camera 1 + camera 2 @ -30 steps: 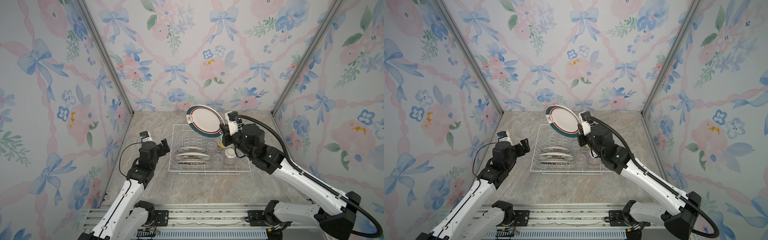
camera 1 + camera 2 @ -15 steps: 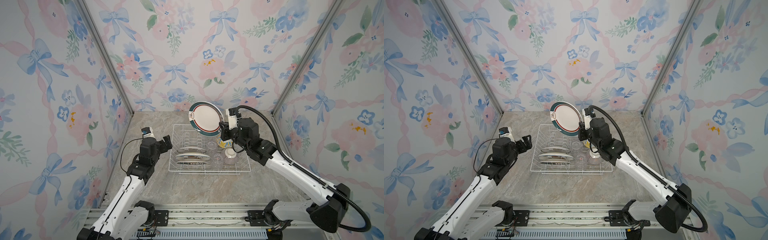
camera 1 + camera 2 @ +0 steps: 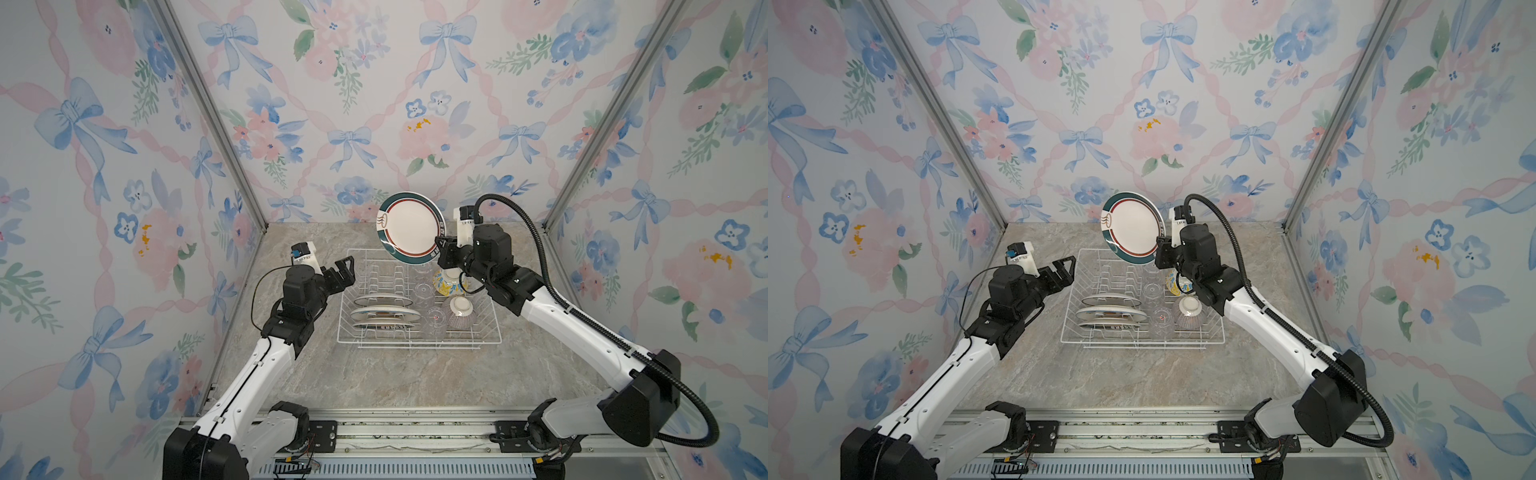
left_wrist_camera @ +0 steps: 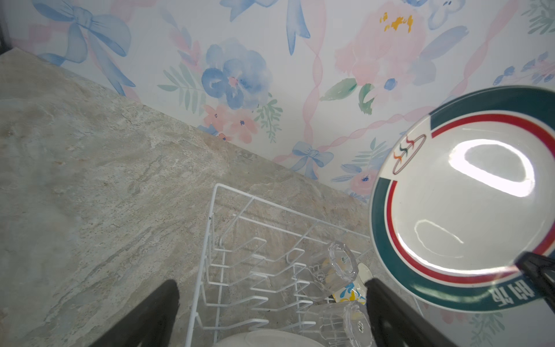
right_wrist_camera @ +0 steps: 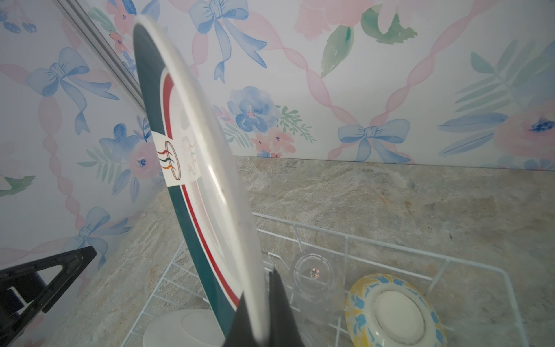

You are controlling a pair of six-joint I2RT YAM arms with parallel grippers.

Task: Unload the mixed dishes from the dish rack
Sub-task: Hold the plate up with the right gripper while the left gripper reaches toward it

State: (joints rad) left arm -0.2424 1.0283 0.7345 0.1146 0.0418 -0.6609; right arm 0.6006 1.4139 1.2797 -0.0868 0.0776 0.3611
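Lifted plate (image 4: 462,198) rim: flame logo, Chinese chars, unreadable.

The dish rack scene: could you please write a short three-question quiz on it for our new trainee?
1. True or false: the right gripper is shut on the lifted plate.
2. How many plates remain in the dish rack? A) one B) three C) five
3. Fill in: the left gripper is ____.

Key: 1 true; 2 B; 3 open, beside the rack, holding nothing.
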